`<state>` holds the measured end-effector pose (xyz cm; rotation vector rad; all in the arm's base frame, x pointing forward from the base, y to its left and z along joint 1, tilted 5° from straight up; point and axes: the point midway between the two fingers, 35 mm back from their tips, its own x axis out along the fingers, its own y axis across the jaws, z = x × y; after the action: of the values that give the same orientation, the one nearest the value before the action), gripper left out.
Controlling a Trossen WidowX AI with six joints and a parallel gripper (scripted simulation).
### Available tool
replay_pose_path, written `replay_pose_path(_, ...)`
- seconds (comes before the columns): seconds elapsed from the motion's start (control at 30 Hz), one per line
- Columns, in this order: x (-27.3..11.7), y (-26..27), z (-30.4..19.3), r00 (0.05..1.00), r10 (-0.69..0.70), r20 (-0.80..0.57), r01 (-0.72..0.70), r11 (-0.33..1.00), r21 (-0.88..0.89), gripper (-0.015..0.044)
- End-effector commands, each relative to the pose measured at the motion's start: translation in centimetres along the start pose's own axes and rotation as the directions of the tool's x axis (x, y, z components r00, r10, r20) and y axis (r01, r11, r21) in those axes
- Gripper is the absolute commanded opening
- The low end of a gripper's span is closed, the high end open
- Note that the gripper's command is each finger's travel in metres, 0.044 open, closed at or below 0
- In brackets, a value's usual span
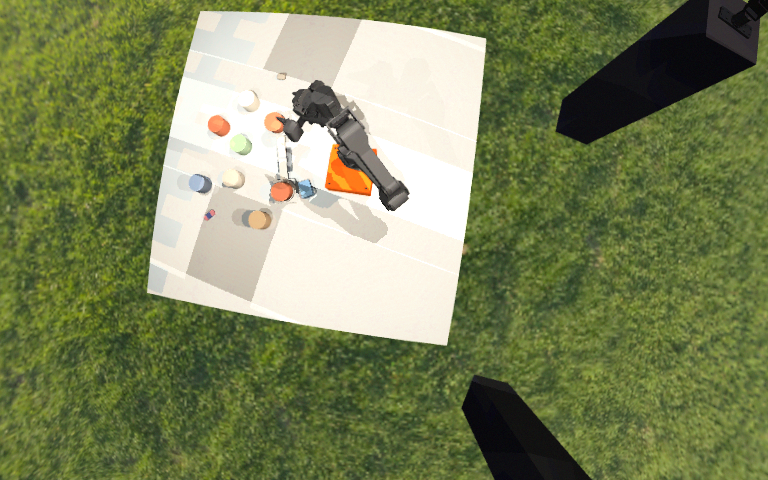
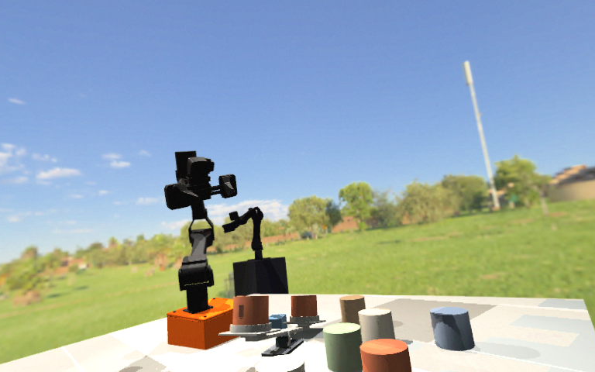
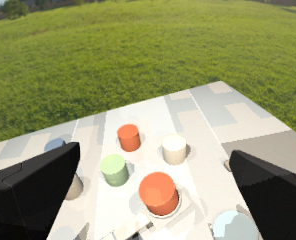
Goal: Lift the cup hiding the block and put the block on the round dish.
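The gripper is wide and empty, above the cup nearer the dish. That cup and the far cup stand mouth-down on the balance. No cup is lifted; uncovering, placing and withdrawing remain. The block is out of sight, presumably under one cup, so its facing and long axis can't be told; the beam runs cup to cup.
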<state>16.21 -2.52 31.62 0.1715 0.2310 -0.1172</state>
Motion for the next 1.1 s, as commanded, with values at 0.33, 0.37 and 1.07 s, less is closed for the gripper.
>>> replay_pose_path(0.33,2.8,1.5,-7.0,0.94,0.142,-0.311,-0.212,0.955,-0.205,0.044)
replay_pose_path(0.37,2.8,1.6,-7.5,0.931,0.151,-0.332,-0.231,0.948,-0.218,0.044)
replay_pose_path(1.07,3.4,3.3,-12.4,0.799,0.223,-0.559,-0.417,0.874,-0.249,0.044)
